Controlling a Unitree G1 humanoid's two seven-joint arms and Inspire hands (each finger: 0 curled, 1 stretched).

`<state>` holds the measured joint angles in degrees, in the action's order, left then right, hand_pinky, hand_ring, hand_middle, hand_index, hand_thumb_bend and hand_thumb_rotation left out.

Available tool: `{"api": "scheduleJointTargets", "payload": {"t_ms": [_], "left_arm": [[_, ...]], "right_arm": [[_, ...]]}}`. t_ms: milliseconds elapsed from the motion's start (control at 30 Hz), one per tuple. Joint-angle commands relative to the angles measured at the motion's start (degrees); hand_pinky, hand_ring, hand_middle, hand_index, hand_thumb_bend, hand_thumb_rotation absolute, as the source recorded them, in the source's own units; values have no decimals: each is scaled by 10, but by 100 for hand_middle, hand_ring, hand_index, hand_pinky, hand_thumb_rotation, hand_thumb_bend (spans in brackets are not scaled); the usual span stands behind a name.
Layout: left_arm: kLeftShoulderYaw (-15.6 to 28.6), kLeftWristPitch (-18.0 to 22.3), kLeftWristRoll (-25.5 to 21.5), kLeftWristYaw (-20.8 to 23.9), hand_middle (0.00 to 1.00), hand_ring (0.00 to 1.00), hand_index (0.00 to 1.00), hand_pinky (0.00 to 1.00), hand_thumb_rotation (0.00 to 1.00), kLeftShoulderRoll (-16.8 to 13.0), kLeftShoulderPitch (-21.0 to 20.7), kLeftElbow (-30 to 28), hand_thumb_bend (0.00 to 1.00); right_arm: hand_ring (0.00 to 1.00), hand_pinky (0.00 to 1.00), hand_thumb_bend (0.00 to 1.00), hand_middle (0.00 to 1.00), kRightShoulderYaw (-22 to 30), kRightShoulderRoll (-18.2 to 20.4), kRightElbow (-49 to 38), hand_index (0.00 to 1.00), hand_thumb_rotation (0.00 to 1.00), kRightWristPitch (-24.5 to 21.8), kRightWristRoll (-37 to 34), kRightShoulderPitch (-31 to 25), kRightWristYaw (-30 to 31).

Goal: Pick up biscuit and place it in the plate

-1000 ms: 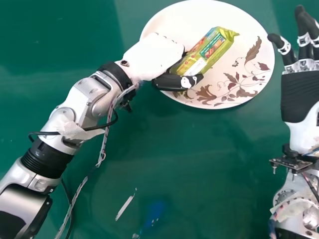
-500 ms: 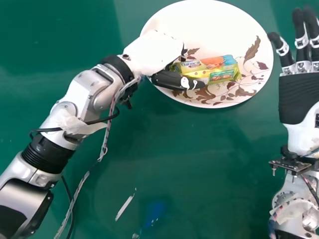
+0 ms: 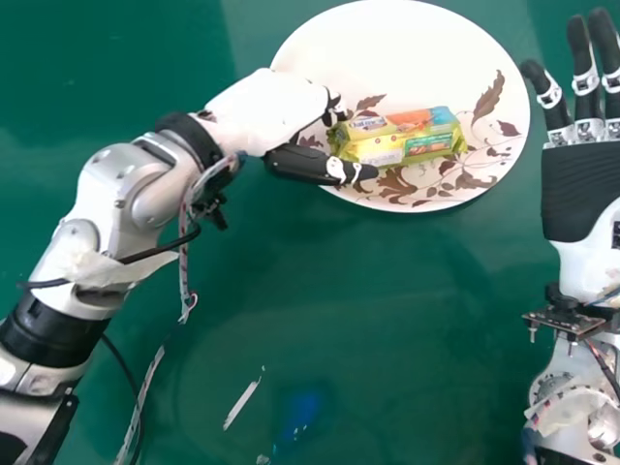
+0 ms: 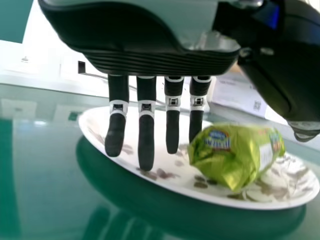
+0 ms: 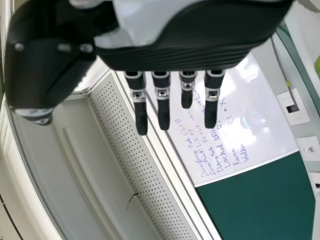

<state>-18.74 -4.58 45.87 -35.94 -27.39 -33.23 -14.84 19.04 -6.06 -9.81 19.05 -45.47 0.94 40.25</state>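
Looks like the placing part is basically done tbh: the biscuit packet is lying on the decorated part of the plate, inside the edge. The left hand is open wide with straight fingers, not gripping it, though I can't tell if a fingertip is touching the wrapper. Right hand is open too, off to the right. Next I'd ease the left hand straight back toward its own side, plenty of room over the green table, just watch the thumb near the plate's edge
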Motion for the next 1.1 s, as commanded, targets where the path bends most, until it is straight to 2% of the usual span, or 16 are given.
{"api": "scheduleJointTargets", "payload": {"t_ms": [0,100,233,433,533,733,933,1067], "left_arm": [[24,-5,-17,-3,71,40,73,27,92,-11,22,-32,100],[41,-9,-29,-7,71,40,74,27,97,-21,34,-59,100],[66,-9,-47,1,71,40,73,29,97,-29,49,-84,100],[100,-4,-63,29,70,40,72,28,99,-29,73,-114,100],[112,-2,-78,41,70,40,71,29,100,-27,82,-120,100],[137,29,-109,87,70,41,72,28,100,-24,102,-122,100],[166,22,-143,94,70,39,72,28,100,-25,116,-133,100],[193,36,-171,103,70,37,73,26,100,-30,133,-142,100]], "right_arm": [[90,79,84,87,5,-1,8,80,45,0,-7,-5,12],[90,79,84,87,6,-1,15,80,46,5,-6,-1,21],[89,77,84,85,5,0,14,79,45,2,-4,-1,21],[86,85,84,82,4,-1,16,77,46,-1,-5,0,21],[85,86,84,82,4,0,16,76,44,-1,-4,0,19],[82,78,86,79,4,1,20,73,42,2,-5,3,24],[83,80,87,80,5,0,20,72,44,-1,-6,4,26],[82,80,88,79,4,0,17,72,44,-6,-8,3,22]]}}
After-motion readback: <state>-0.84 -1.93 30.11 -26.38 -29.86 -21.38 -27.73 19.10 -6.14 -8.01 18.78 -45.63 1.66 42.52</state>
